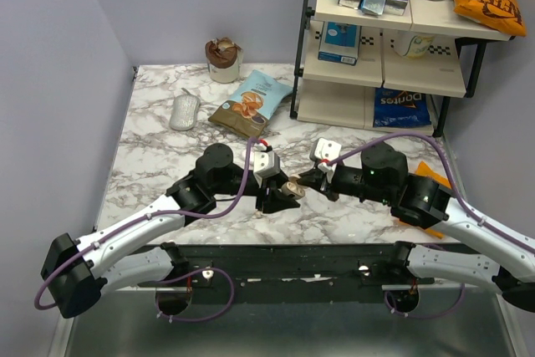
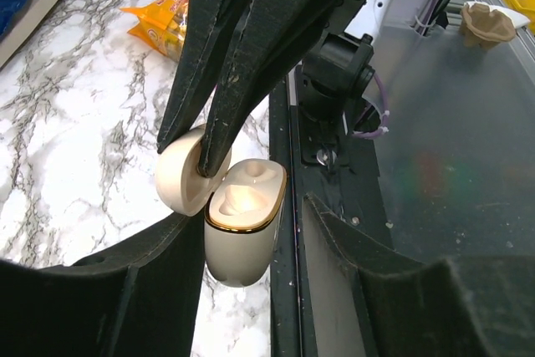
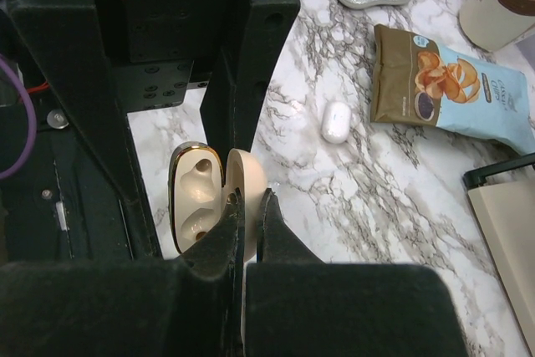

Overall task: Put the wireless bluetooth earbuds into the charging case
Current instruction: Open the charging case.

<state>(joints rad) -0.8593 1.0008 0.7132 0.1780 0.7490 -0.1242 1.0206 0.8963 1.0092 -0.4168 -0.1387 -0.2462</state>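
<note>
In the overhead view, a silver pouch (image 1: 184, 112) was seen at the upper left of the marble bench (image 1: 150, 156). A cup (image 1: 223, 60) and a snack bag (image 1: 251, 104) were seen to its right, and a rack of shelves (image 1: 384, 64) at the upper right. Near the centre of that frame the two arms were found close together, with the charging case (image 2: 242, 244) between their tips.

In the left wrist view, the case was shown open at the lower centre, its lid (image 2: 185, 180) swung out to the left. The left gripper (image 2: 244, 216) was spread around the case's body, one finger on each side. A narrow gap was seen between the body and the finger on the right of the frame, so no clenched hold was shown. The lid was pinched by the black fingers of the right gripper (image 3: 249, 198), which reached down from the top of the frame.

In the right wrist view, the case was seen at the centre left, just above the clenched fingers. Two shaped recesses were seen in it, and they looked unfilled. Right of centre, a small white oval piece (image 3: 336, 121) was seen lying on the bench, apart from the case. Whether it was an earbud could not be told.
</note>
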